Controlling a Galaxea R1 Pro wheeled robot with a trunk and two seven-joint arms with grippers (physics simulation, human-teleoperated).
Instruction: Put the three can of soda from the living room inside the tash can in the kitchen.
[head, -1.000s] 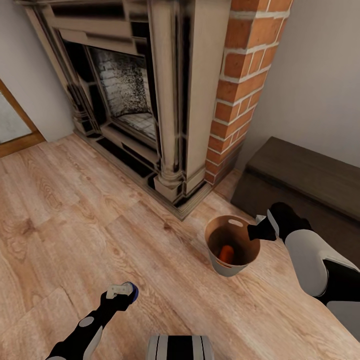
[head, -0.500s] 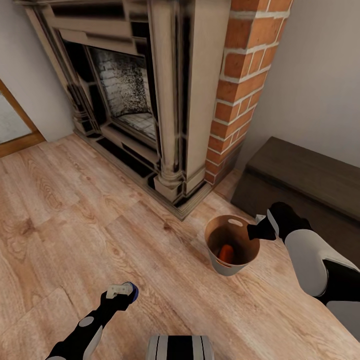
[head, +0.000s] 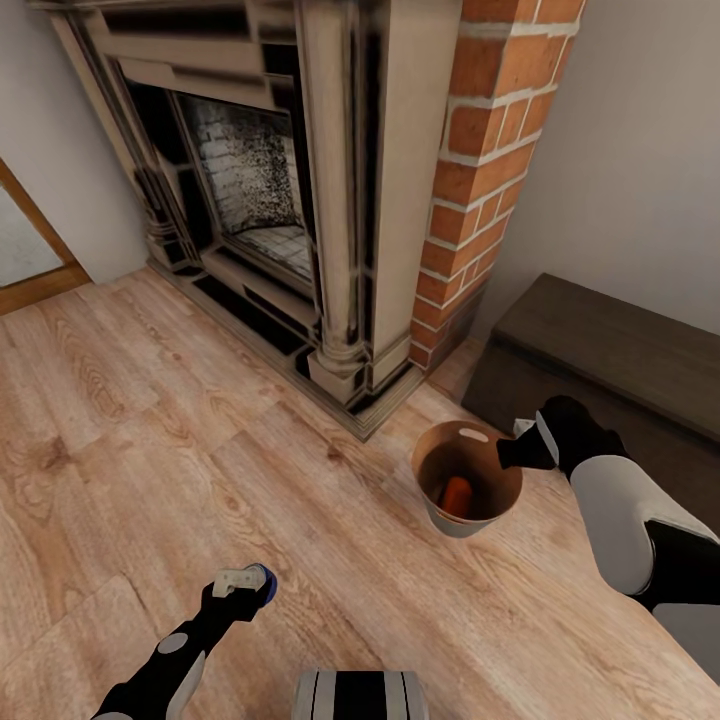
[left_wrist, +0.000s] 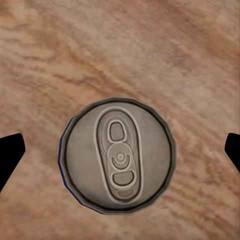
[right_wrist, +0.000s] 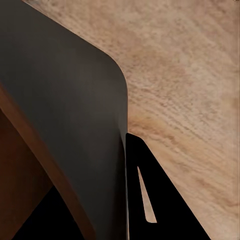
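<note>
Far left, a wood-framed glass door (head: 25, 250) meets the light wood floor (head: 130, 400). Low in the head view, the left gripper (head: 243, 584) points down at the floor, with a blue can (head: 265, 583) at its tips. The left wrist view looks straight down on that can's silver top (left_wrist: 118, 161), standing upright on the boards, with the 2 finger tips (left_wrist: 9, 152) spread wide on either side and not touching it, so the left pincer is open. Center, a fireplace (head: 270, 190) with a red-brick column (head: 480, 170). Right of it, a small brown bin (head: 467, 490) is tilted, with 1 orange can (head: 457, 494) inside. The right gripper (head: 515, 452) pinches the bin's rim; the right wrist view shows the wall between its fingers (right_wrist: 145, 200), closed on it. A dark cabinet (head: 610, 350) stands behind.
</note>
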